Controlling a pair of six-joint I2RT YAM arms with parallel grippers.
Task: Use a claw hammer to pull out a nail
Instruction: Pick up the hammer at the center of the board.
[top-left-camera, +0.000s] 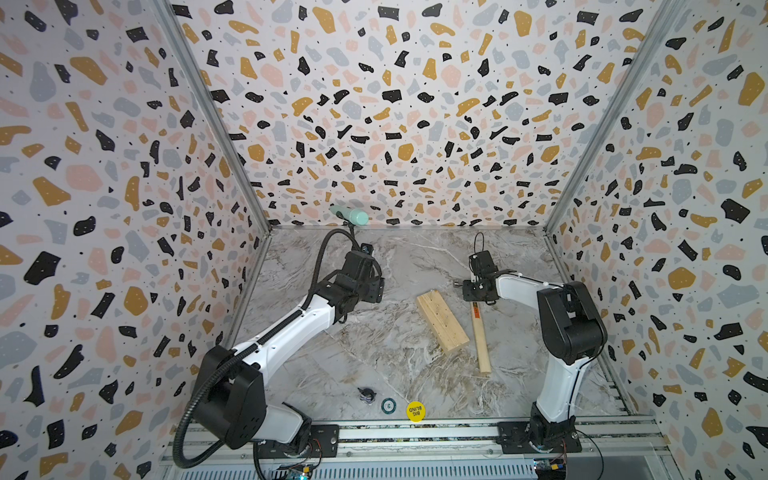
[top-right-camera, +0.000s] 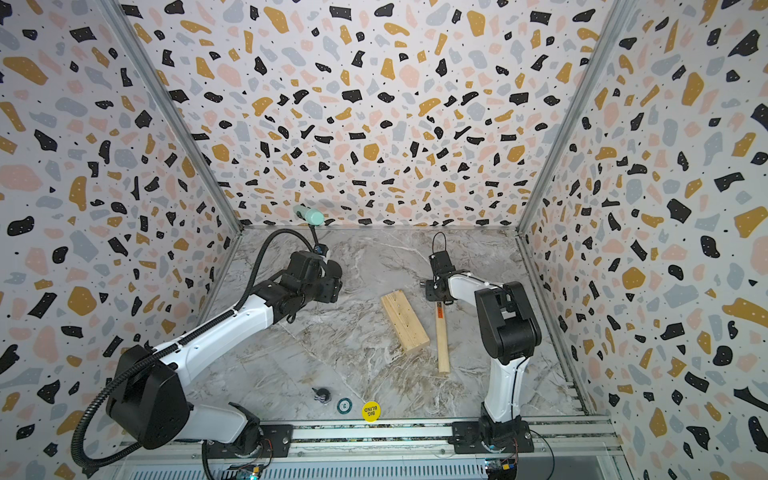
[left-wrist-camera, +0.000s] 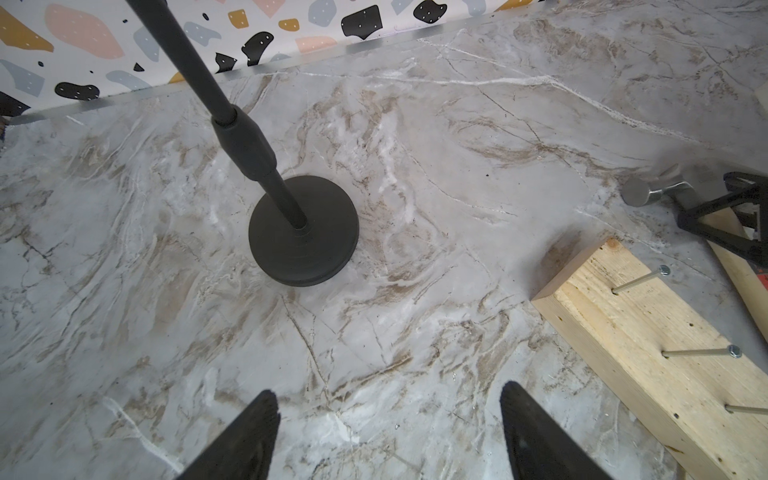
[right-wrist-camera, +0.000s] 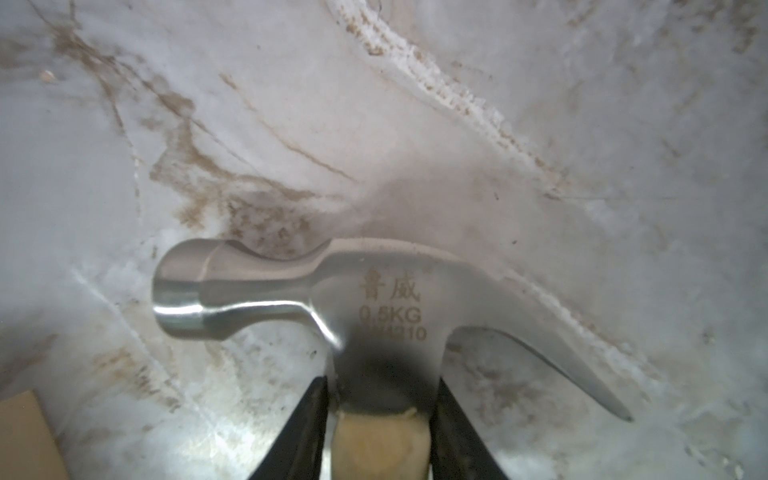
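Marble-patterned, the table (top-left-camera: 415, 257) fills the floor of the booth, and the two arms reach over it from the 6 o'clock rail. The left arm (top-left-camera: 291, 328) hangs toward 9 o'clock, and its left gripper (left-wrist-camera: 390, 436) has both fingers spread wide over bare table, holding nothing. The right arm (top-left-camera: 561, 374) bends in from 3 o'clock. Near the middle lies the pale wood block (top-left-camera: 442, 322), its long axis running roughly from 11 to 5 o'clock. Just beside it, on its 3 o'clock side, the claw hammer (top-left-camera: 480, 336) lies flat on the table, handle toward 6 o'clock and steel head toward 12. In the right wrist view, the right gripper (right-wrist-camera: 380, 386) straddles the neck of the handle just under the head, and its fingers stand on both sides, but it has not yet closed on the hammer. The nail (left-wrist-camera: 638, 281) stands out of the block's top face near the 12 o'clock end, most of its shank exposed. A second nail (left-wrist-camera: 698, 352) and a third nail (left-wrist-camera: 748, 409) follow toward 6 o'clock. The step in hand looks like the pickup, with no nail pulled so far. Next, the heavy head must be lifted without slipping and turned claw-down. The claw's slot then slides under a nail head, while the free gripper probably pins the block.
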